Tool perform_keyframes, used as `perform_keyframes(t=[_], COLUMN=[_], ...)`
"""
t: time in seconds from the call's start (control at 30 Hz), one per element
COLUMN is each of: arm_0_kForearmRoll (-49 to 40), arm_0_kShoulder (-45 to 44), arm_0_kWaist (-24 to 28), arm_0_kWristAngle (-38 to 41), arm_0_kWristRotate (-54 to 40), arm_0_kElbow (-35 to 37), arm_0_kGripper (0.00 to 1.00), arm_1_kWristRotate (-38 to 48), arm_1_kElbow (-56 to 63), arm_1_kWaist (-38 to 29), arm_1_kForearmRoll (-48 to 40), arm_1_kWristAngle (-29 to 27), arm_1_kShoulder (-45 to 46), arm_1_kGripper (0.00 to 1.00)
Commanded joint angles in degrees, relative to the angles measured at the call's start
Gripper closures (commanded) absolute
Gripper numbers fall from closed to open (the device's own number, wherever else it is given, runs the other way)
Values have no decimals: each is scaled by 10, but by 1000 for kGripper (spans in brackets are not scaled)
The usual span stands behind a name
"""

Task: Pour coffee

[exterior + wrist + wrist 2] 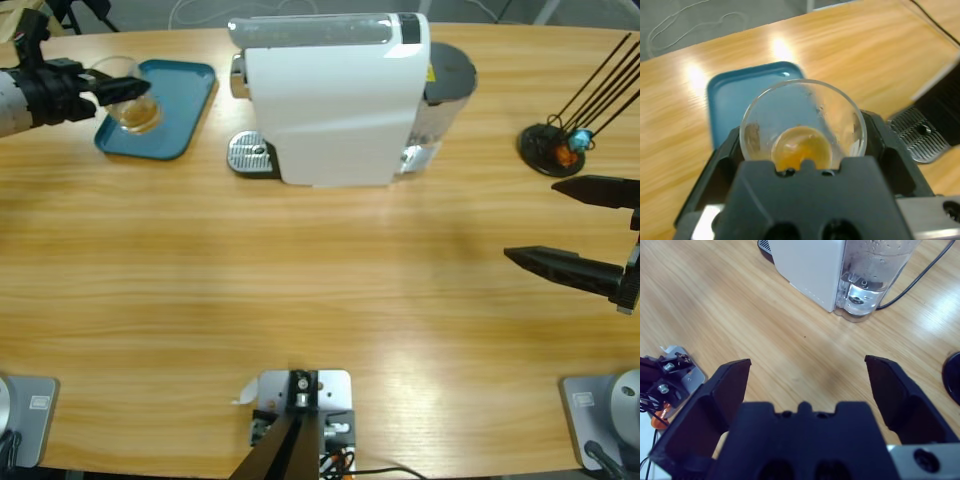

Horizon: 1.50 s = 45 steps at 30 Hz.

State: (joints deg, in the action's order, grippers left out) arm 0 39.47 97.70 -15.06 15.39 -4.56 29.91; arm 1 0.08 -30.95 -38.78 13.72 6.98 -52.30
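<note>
A small clear glass (pixel 805 127) sits between the jaws of my left gripper (pixel 802 145), which is shut on it; a shallow layer of amber-brown coffee (pixel 802 148) lies at its bottom. In the high view that glass (pixel 128 92) is at the far left over the blue tray (pixel 185 105), held by my left gripper (pixel 118 88). My right gripper (pixel 560 225) hovers open over bare wood at the right edge, holding nothing. In the right wrist view its jaws spread wide around empty space.
A white coffee machine (pixel 335 95) stands at the back middle with its metal drip grate (pixel 250 155) on its left and a clear water tank (pixel 875 275) at its right. A black capsule stand (pixel 555 145) with thin rods sits at the back right.
</note>
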Motion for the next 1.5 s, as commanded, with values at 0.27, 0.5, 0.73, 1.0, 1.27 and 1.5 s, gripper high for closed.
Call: perform_keyframes(t=[0.27, 0.5, 0.73, 1.0, 1.27, 1.5], arm_0_kForearmRoll=[-8, -9, -46, -90, -319, -420], arm_0_kShoulder=[76, 89, 82, 14, -184, -230], arm_0_kWaist=[33, 34, 35, 35, -94, -278], arm_0_kWristAngle=[-19, -24, -24, -30, -26, -11], arm_0_kWristRotate=[23, 22, 23, 23, 23, 56], arm_0_kElbow=[-5, 9, 32, 38, 90, 114], arm_0_kGripper=[381, 278, 10, 0, 0, 0], arm_1_kWristRotate=[4, 4, 4, 3, 3, 2], arm_1_kElbow=[15, 15, 16, 16, 16, 16], arm_1_kWaist=[-7, -7, -7, -7, -7, -7], arm_1_kForearmRoll=[0, 0, 0, 0, -1, -1], arm_1_kWristAngle=[-5, -5, -3, -1, 0, 6], arm_1_kShoulder=[-10, -8, -6, -5, -3, -6], arm_1_kGripper=[0, 0, 0, 0, 0, 0])
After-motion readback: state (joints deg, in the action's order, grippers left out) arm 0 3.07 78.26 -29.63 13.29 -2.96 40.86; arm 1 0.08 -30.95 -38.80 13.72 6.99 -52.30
